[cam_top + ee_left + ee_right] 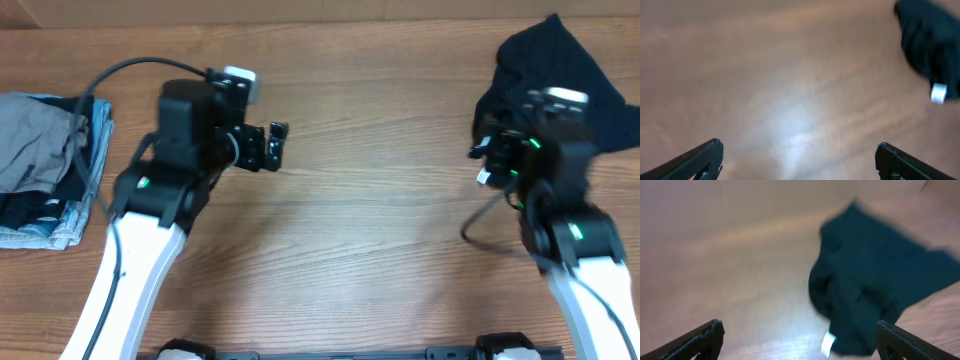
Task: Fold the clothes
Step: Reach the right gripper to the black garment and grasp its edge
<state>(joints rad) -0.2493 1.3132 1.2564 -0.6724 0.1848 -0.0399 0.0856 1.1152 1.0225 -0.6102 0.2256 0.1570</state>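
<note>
The left gripper [274,146] gapes wide and empty over the wooden table [350,230] — the right gripper [799,326], equally wide, hangs just beside a crumpled dark garment [875,280] (its white tag [828,344] showing).

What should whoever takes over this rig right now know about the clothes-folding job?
Left gripper: open, empty, over bare table.
Right gripper: open, empty, at the edge of the dark garment.
Dark garment: crumpled at the table's far right, white tag showing, not yet folded.
Clothes pile: at the left edge, apparently folded.
Left to do: grasp, spread and fold the dark garment, and probably add it to the pile.
</note>
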